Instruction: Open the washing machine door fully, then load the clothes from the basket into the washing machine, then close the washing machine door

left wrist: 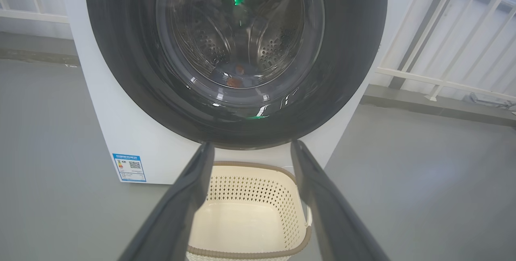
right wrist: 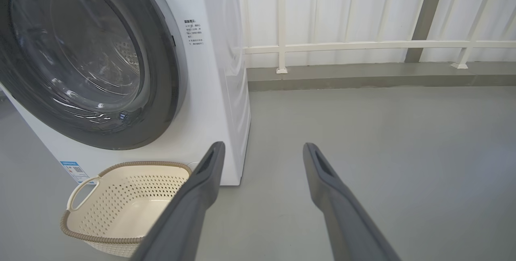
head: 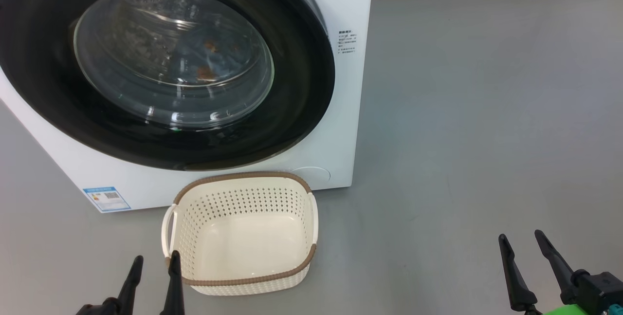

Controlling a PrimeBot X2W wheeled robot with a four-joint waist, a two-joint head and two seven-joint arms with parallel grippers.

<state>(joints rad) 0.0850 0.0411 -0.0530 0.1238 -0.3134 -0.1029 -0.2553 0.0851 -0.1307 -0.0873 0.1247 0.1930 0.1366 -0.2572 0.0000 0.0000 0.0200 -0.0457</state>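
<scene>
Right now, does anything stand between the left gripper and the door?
Only the basket, on the floor below the door, just ahead of the left gripper; above it, nothing visible blocks the way.

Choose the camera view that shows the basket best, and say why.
Head view: the basket shows almost whole, empty, rim and handles clear. Left wrist view: left gripper's fingers cover its sides. Right wrist view: right gripper's finger hides its right side.
</scene>
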